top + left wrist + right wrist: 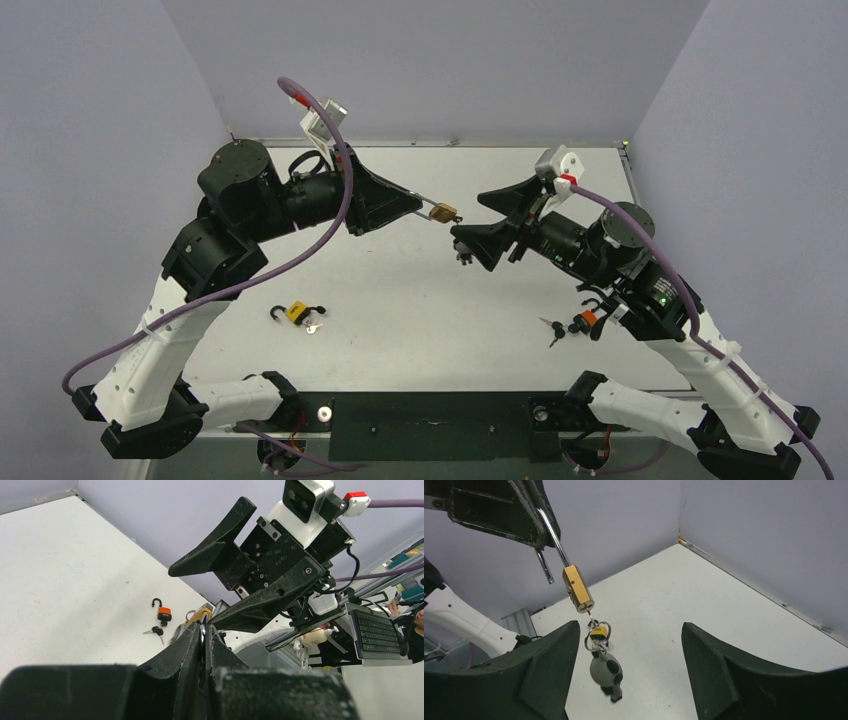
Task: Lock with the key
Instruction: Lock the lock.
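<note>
My left gripper is shut on the silver shackle of a brass padlock and holds it in the air over mid-table. In the right wrist view the padlock hangs with its shackle open. A small key with a ring and a grey-and-black charm hangs from its underside. My right gripper is open and empty, its fingers either side of the charm without touching. The key bunch with black heads lies on the table by my right arm; it also shows in the left wrist view.
An orange padlock lies beside the black-headed keys. A yellow padlock with an open shackle and a silver key lie front left. Grey walls close the table on three sides.
</note>
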Robot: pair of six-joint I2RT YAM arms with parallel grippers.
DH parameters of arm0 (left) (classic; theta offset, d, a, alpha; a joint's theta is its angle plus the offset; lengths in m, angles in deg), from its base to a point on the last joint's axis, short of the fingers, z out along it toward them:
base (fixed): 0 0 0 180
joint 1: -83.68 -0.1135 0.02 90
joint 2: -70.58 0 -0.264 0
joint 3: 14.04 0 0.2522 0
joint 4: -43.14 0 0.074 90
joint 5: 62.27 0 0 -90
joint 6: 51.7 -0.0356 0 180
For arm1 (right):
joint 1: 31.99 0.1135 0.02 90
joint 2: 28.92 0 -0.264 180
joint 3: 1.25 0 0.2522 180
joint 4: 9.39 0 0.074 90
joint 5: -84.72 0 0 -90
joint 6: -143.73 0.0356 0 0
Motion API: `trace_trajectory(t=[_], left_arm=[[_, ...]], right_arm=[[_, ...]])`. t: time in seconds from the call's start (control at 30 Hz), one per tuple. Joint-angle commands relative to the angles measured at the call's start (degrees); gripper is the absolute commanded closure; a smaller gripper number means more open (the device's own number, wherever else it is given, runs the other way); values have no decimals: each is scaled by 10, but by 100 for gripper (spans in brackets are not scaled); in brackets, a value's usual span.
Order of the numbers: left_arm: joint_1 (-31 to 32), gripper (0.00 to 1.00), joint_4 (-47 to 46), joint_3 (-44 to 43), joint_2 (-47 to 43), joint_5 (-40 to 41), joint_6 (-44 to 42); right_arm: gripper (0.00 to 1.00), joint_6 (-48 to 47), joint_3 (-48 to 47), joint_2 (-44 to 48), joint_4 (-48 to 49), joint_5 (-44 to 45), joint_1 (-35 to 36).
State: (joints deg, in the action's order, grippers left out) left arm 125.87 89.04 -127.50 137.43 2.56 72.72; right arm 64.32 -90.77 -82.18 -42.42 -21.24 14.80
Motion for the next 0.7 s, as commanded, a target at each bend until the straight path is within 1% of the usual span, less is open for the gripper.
trace_trajectory(t=[0.0, 0.07, 0.2, 0.27, 0.3, 0.37, 0.53, 0.6, 0.67], left_arm=[[-1, 100, -44, -17, 2, -12, 25], [0, 100, -48, -17, 1, -13, 30], [-1, 100, -56, -14, -4, -12, 35], [-1, 100, -60, -10, -7, -12, 37], [-1, 100, -61, -8, -8, -12, 37], [0, 100, -62, -6, -8, -13, 38], [-1, 100, -66, -2, -10, -16, 38], [0, 100, -67, -2, -9, -17, 37], [-1, 100, -68, 0, -8, -18, 36]], right_arm=[[30, 48, -23, -9, 84, -189, -55], [30, 75, -18, -18, 116, -235, -74], [31, 130, 1, -31, 192, -284, -91], [34, 151, 11, -35, 226, -293, -92], [39, 160, 17, -37, 239, -295, -92], [45, 170, 24, -38, 253, -297, -92], [50, 184, 39, -41, 272, -291, -92], [53, 187, 43, -41, 278, -288, -92], [58, 192, 46, -40, 283, -285, -92]])
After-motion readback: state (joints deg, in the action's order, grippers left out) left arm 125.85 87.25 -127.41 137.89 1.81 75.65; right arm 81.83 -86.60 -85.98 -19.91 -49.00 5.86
